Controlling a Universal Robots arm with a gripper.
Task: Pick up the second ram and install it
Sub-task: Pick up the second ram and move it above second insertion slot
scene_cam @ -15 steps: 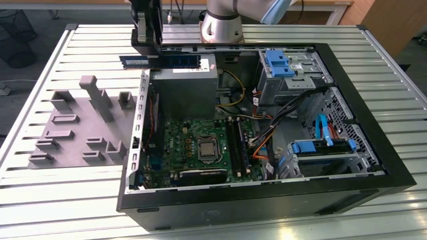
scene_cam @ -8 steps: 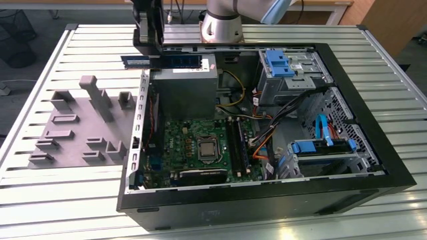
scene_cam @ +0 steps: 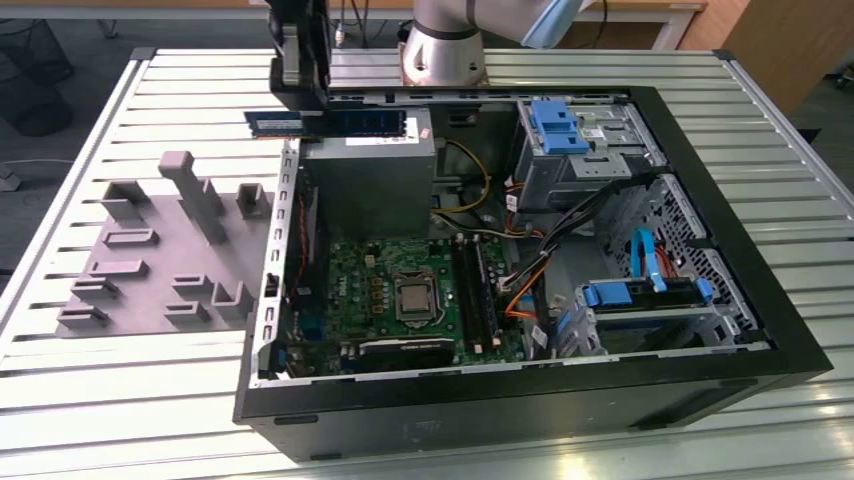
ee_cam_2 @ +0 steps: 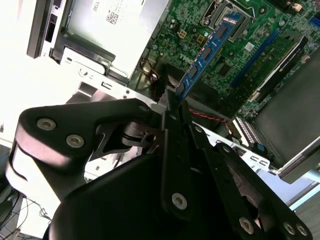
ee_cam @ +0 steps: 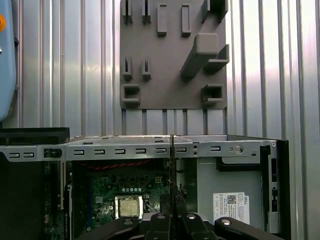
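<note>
My gripper (scene_cam: 311, 108) hangs above the far-left corner of the open computer case (scene_cam: 534, 400), shut on the second ram (scene_cam: 350, 122). The stick lies level in the exterior view, a white sticker at its left end. In the second wrist view the ram (ee_cam_2: 207, 50) juts out from between the fingers (ee_cam_2: 169, 112), over the green motherboard (ee_cam_2: 200, 20). The first wrist view shows the ram (ee_cam: 172, 170) edge-on as a thin dark line rising from the gripper (ee_cam: 172, 216). Long black slots (scene_cam: 475, 290) lie on the motherboard (scene_cam: 360, 290) beside the processor socket (scene_cam: 416, 297).
A grey fixture plate (scene_cam: 147, 260) with upright holders lies on the slatted table at the exterior view's left. Inside the case are a grey power supply (scene_cam: 367, 180), blue-tabbed drive cages (scene_cam: 561, 125) and loose cables (scene_cam: 527, 285). The arm's base (scene_cam: 447, 45) stands behind the case.
</note>
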